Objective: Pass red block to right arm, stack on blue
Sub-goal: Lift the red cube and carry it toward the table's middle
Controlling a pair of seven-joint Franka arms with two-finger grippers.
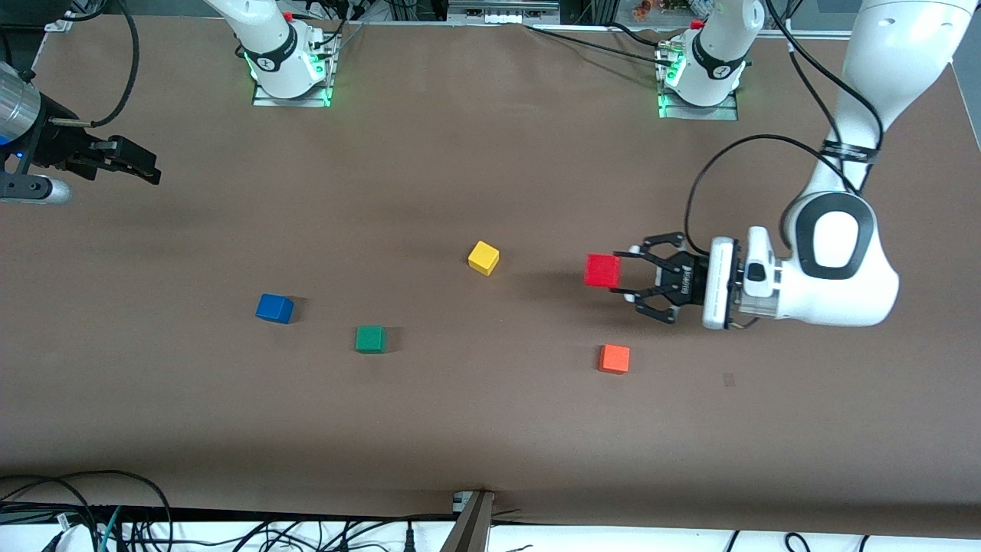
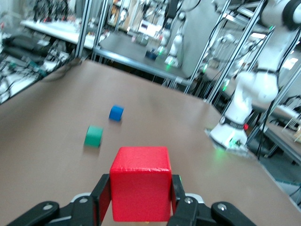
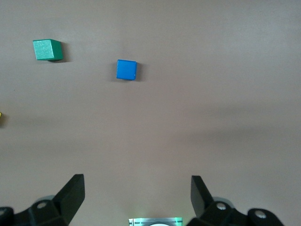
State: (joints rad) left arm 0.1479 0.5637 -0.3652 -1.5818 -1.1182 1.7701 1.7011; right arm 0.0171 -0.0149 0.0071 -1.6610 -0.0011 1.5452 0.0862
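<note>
My left gripper (image 1: 625, 272) is shut on the red block (image 1: 603, 271) and holds it sideways above the table, between the yellow cube and the orange cube. In the left wrist view the red block (image 2: 141, 188) sits between the two black fingers of the left gripper (image 2: 141, 200). The blue cube (image 1: 274, 308) lies on the table toward the right arm's end; it also shows in the left wrist view (image 2: 116, 113) and the right wrist view (image 3: 126, 69). My right gripper (image 1: 142, 165) is open and empty at the right arm's end of the table; its jaws stand wide apart in the right wrist view (image 3: 137, 188).
A green cube (image 1: 370, 338) lies beside the blue cube, slightly nearer the front camera. A yellow cube (image 1: 483, 257) lies mid-table. An orange cube (image 1: 614, 358) lies nearer the front camera than the red block. Both arm bases (image 1: 290, 69) stand along the table's back edge.
</note>
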